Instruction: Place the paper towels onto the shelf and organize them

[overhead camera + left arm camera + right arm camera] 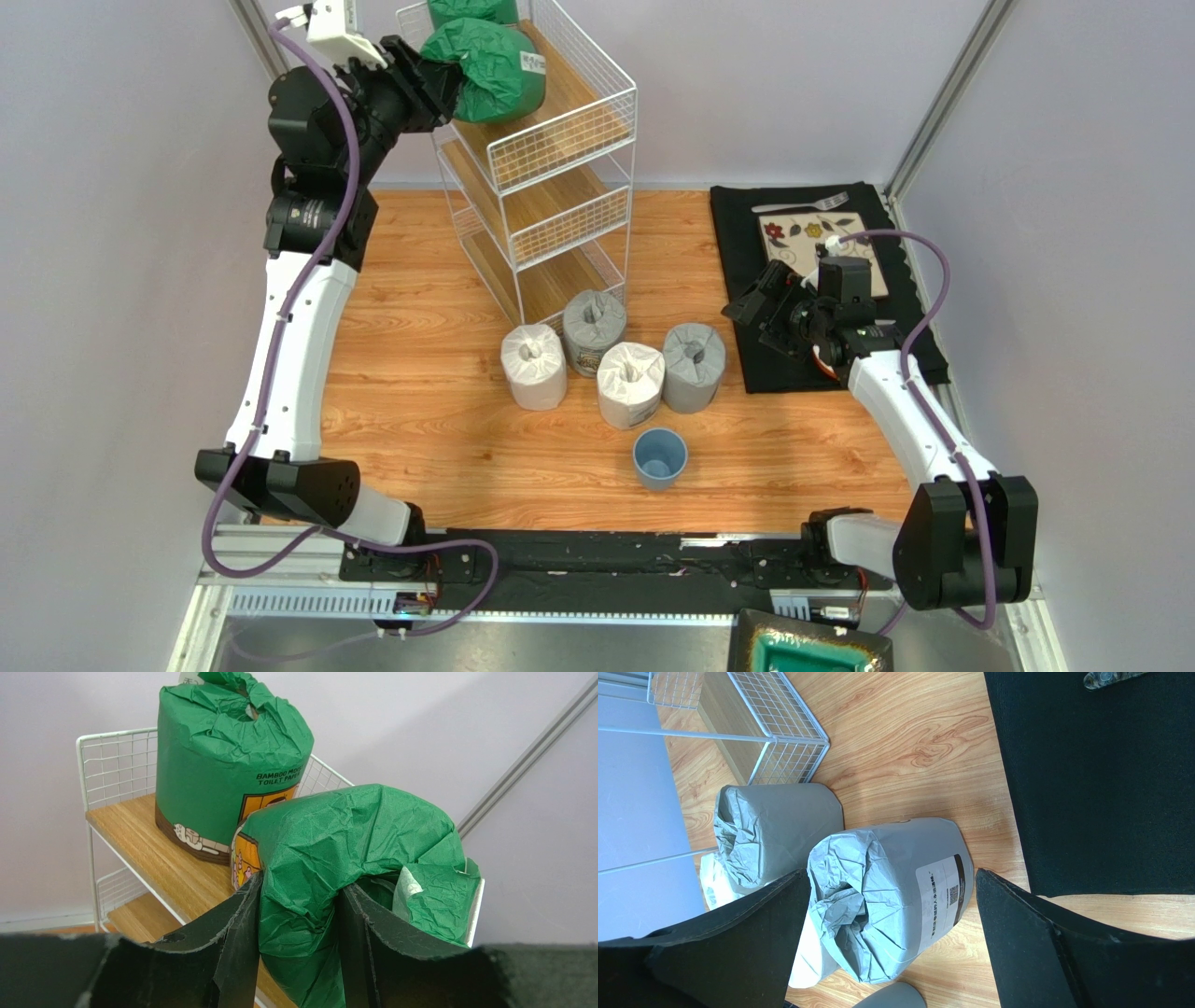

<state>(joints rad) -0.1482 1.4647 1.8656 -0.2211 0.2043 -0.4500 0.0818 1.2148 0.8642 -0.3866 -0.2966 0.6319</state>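
Your left gripper [302,890] pinches the near green roll [351,836] by its wrapper, lower centre; upper left, the rear green roll [224,763] reads "BAMBOO… TOILET PAPER"; right gripper [891,876] stands wide.

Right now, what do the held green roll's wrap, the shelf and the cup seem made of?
The green roll: thin matte paper wrap, apparently; it holds sharp crinkles. The shelf: white coated wire, with wood-grain planks, solid or laminate unclear. The cup: smooth blue, plastic or ceramic; cannot tell.
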